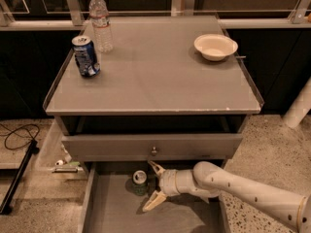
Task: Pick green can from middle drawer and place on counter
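The green can point(139, 182) stands upright in the open middle drawer point(107, 217), near the drawer's back, its silver top showing. My gripper point(153, 187) is inside the drawer just right of the can, its fingers spread wide open, one above and one below, reaching toward the can and not closed on it. The white arm comes in from the lower right. The counter point(155, 72) is the grey cabinet top above.
On the counter stand a blue can point(86, 56) and a clear water bottle point(100, 22) at the back left, and a white bowl point(215, 46) at the back right. A closed drawer front with a round knob point(154, 151) sits above the open drawer. Cables lie on the floor at left.
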Robot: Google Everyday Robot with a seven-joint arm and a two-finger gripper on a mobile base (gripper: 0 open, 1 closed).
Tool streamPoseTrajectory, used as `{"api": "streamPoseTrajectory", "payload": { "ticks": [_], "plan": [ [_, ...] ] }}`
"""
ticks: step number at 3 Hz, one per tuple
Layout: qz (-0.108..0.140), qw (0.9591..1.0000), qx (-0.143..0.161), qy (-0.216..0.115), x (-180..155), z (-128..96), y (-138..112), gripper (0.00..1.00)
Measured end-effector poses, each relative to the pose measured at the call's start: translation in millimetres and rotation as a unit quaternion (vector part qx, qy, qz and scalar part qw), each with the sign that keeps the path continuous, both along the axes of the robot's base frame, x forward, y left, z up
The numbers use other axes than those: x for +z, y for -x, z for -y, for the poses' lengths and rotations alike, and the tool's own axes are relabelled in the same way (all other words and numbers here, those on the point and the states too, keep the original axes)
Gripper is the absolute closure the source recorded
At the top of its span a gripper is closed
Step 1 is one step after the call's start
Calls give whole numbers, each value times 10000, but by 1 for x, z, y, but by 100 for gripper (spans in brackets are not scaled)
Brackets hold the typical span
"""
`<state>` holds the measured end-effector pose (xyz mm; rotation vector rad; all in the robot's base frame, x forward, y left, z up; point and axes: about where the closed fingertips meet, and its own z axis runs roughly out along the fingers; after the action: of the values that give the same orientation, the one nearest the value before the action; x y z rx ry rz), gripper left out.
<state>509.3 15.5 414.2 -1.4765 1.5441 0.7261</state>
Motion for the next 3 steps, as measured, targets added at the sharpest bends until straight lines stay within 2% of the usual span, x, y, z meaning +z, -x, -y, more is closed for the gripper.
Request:
{"api": "streamPoseTrajectory", "payload": {
  "ticks": [1,2,3],
  "plan": [
    [82,9998,143,-124,6,-19,-4,0],
    [55,9995,206,-229,6,-30,-2,0],
    [55,9995,206,-229,6,-30,-2,17]
  ]
}}
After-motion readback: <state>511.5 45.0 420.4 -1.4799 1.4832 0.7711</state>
